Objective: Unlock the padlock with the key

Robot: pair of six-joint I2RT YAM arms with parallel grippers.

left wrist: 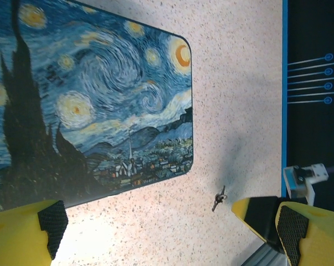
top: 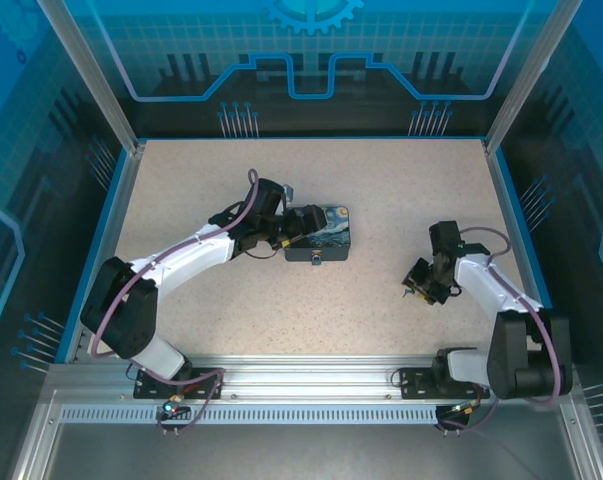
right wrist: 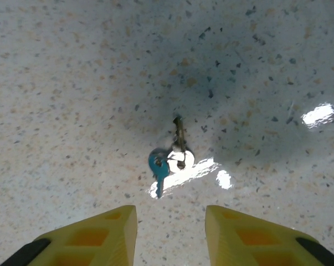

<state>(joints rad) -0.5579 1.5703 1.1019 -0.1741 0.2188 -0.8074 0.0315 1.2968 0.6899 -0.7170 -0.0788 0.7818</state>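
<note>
The key [right wrist: 178, 138] lies flat on the speckled table, joined on a small ring to a teal-headed key [right wrist: 158, 166]. My right gripper [right wrist: 171, 213] hovers just short of it. Its yellow fingers [right wrist: 108, 233] stand apart with nothing between them. The key [left wrist: 218, 198] also shows as a small dark sliver right of the blue night-sky box [left wrist: 89, 94]. A tiny greyish padlock [top: 316, 259] sits at the box's [top: 326, 228] near side, too small for detail. My left gripper [left wrist: 172, 238] is wide open over the box's left end. In the top view my right gripper [top: 419, 285] is at the right.
Blue raised edges [top: 511, 210] border the table on the left, back and right. An aluminium rail [top: 311, 385] runs along the near edge by the arm bases. Open speckled table lies between the box and my right gripper.
</note>
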